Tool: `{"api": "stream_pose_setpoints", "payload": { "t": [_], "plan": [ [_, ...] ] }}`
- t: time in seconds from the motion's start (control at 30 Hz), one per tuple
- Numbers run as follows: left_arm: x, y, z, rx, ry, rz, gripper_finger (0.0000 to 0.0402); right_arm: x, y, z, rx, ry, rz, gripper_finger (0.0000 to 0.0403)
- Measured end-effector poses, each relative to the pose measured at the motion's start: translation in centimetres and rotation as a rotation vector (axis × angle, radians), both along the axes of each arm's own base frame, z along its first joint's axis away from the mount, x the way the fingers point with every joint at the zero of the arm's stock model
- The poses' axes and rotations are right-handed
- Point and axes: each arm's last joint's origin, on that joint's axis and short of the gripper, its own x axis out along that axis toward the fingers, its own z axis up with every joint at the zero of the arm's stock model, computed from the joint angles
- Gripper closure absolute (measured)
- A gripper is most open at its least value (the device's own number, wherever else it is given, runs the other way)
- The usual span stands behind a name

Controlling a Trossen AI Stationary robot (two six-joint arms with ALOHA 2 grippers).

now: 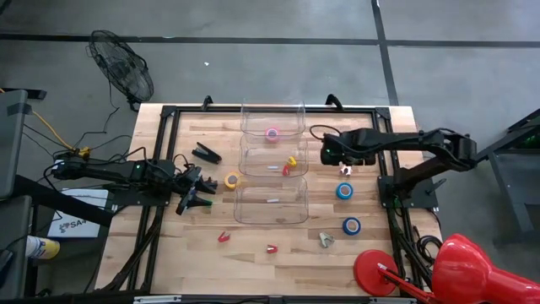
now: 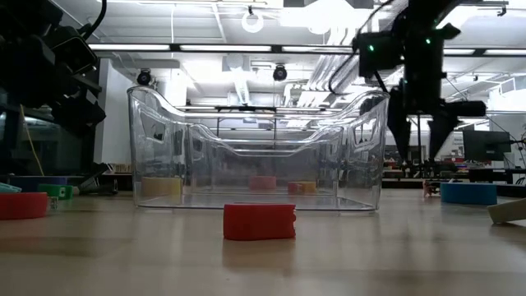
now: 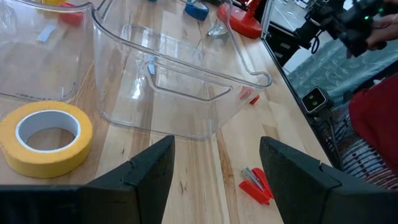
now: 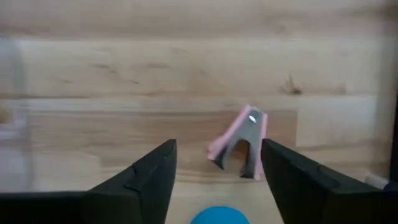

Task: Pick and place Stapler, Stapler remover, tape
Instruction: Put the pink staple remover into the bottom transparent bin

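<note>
The right gripper (image 1: 344, 165) hangs above the table's right side, just beside the middle clear bin (image 1: 272, 157); its fingers (image 4: 143, 180) stand apart with nothing between them, and a pink stapler remover (image 4: 241, 142) lies on the wood just ahead of them. A blue tape roll (image 4: 216, 216) shows only as a sliver, cut off at the right wrist picture's edge. The left gripper (image 1: 196, 196) waits over the table's left side, jaws spread and empty, near the yellow tape roll (image 3: 45, 135), which lies flat on the table beside the nearest bin (image 3: 168, 93). From above, a pink tape roll (image 1: 272, 133) sits in the far bin, two blue rolls (image 1: 345, 191) lie on the right, and a black stapler (image 1: 207, 153) lies to the left. Small red pieces (image 1: 224, 237) near the front edge are staple removers.
</note>
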Motion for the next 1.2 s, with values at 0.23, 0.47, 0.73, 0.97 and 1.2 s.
{"api": "stream_pose_setpoints", "payload": {
  "t": [0.23, 0.47, 0.73, 0.97, 1.2],
  "plan": [
    [0.0, 0.0, 0.0, 0.000, 0.000, 0.000, 0.0170, -1.2, 0.3, -2.8, 0.045, -0.020, -0.112, 0.0113],
    [0.0, 0.0, 0.0, 0.000, -0.001, 0.000, 0.0170, -1.8, 0.5, -4.6, 0.047, -0.054, -0.183, 0.0107],
    [0.0, 0.0, 0.0, 0.000, -0.001, 0.000, 0.0170, -2.2, 0.3, -5.7, 0.059, -0.095, -0.202, 0.0107],
    [0.0, 0.0, 0.0, 0.000, -0.001, 0.000, 0.0170, -2.3, 0.0, -5.7, 0.058, -0.097, -0.210, 0.0107],
    [0.0, 0.0, 0.0, 0.000, 0.000, 0.000, 0.0170, -2.1, -0.5, -5.6, 0.054, -0.127, -0.204, 0.0108]
  ]
}}
